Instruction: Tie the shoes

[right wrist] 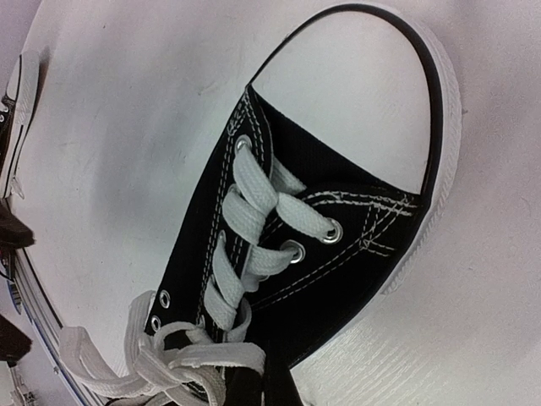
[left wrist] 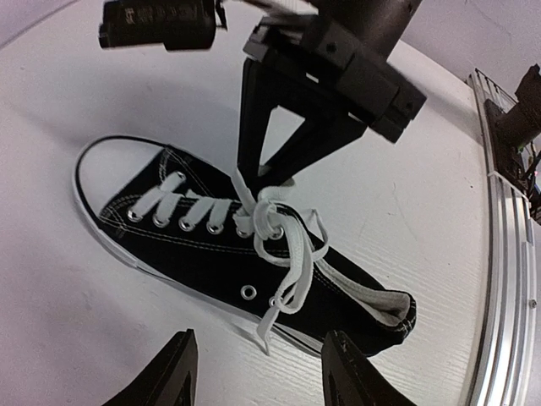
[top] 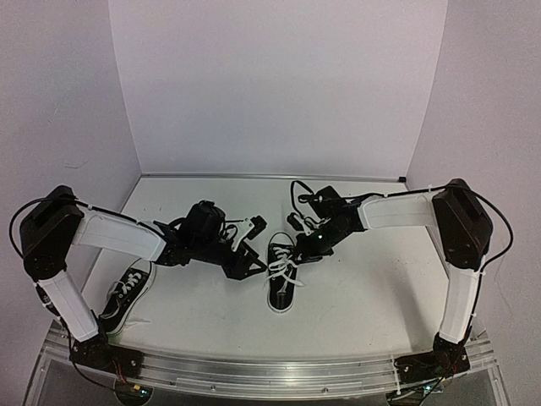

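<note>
Lying near the middle of the white table, one black canvas sneaker with a white toe cap is seen from both wrist views. Its white lace is loosely knotted above the eyelets. That lace is pinched just over the knot by the pressed-together right gripper. The left gripper is spread beside the shoe, with nothing between its fingers. The other sneaker is placed well apart, beside the left arm. Any branding cannot be made out.

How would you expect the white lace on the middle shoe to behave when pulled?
Probably floppy: the lace drapes in loose loops over the shoe. Being flat, it likely grips the eyelets a little. The small shoe looks light, so it may shift.
</note>
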